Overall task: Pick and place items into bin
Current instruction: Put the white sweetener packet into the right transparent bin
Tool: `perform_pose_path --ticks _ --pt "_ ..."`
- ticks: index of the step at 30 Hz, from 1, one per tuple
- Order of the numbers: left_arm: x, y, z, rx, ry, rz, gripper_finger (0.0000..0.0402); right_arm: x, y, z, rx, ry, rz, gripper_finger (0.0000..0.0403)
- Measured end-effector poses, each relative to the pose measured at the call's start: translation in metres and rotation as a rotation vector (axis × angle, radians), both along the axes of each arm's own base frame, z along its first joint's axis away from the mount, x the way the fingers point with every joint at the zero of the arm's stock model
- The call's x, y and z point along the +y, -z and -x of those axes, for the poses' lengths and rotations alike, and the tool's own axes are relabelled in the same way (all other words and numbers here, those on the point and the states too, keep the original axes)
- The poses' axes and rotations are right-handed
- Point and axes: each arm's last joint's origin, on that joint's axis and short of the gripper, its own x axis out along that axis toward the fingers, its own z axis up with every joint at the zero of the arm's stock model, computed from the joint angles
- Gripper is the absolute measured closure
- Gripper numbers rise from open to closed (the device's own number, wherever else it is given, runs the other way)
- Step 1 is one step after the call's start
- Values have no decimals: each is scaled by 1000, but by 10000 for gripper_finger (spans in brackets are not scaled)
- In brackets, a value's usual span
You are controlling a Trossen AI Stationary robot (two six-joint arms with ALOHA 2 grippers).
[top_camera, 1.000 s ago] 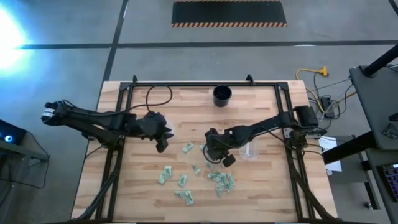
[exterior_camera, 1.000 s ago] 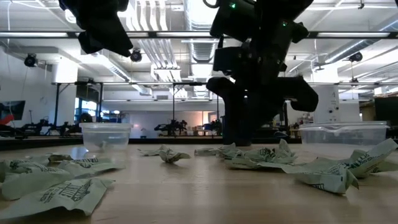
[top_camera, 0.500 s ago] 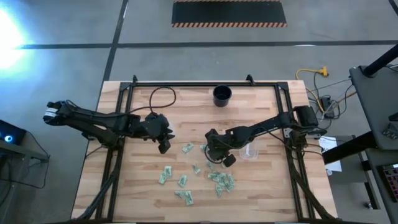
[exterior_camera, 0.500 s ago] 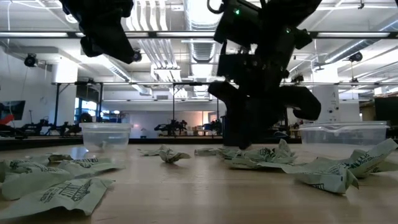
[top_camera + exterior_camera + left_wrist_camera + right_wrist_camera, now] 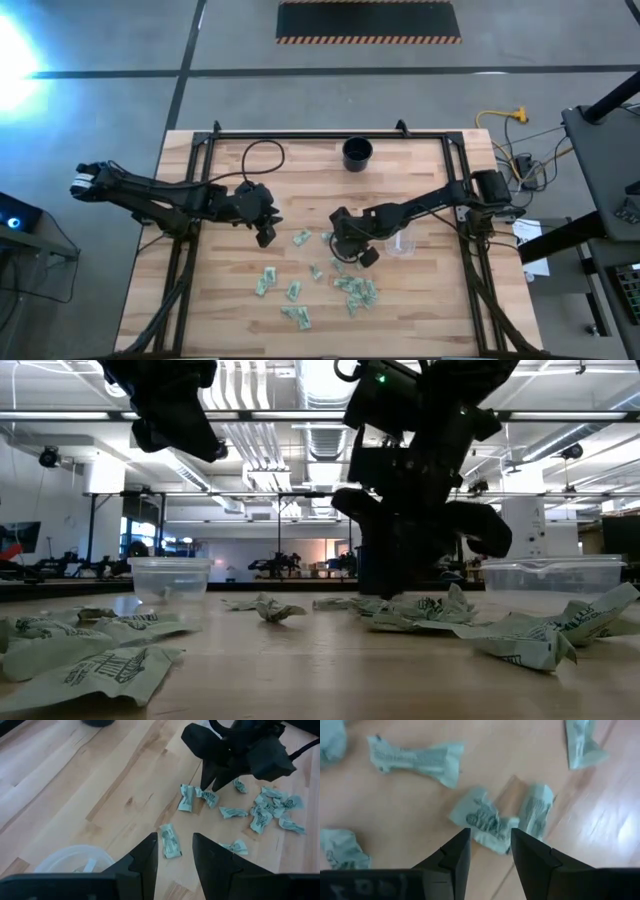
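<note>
Wooden table (image 5: 420, 300), right gripper (image 5: 490, 845) parted over packet (image 5: 485, 822)

From my station the pale butcher-block wooden table (image 5: 300, 175) reads as smooth, sealed strips with a soft sheen. The small pale green and white packets (image 5: 415, 757) look like thin crinkled paper or film, creased and matt. At centre right of the high view sits a clear plastic tub (image 5: 402, 243), glossy and see-through. Near the top edge stands a matt black round cup (image 5: 357, 153). The dark gripper fingers (image 5: 145, 862) look like matt moulded plastic.
</note>
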Motion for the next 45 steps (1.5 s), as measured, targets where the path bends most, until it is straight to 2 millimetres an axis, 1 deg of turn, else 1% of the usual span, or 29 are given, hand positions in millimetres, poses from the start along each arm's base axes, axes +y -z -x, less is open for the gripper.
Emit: perform_pose_path --ticks 4,13,17,20,25,30,36,45 --pt "0 0 0 -4 0 1 297 2 0 0 0 -43 -45 269" --pt "0 0 -1 -18 -1 2 297 2 -5 -4 -20 -49 -57 266" --pt "0 1 -1 -15 -1 2 297 3 5 -7 15 -59 -99 267" --pt "0 1 -1 -21 -1 3 297 3 11 -13 32 -35 -113 268" --pt "0 0 -2 -37 -1 6 297 2 12 -25 51 -2 -119 263" --pt "0 0 -2 -36 -1 6 297 -3 12 -31 127 36 -124 265" --pt "0 0 -2 -37 -1 6 297 -7 10 -33 160 101 -149 296" --pt "0 0 -2 -37 1 5 297 -10 -1 -31 150 180 -148 374"
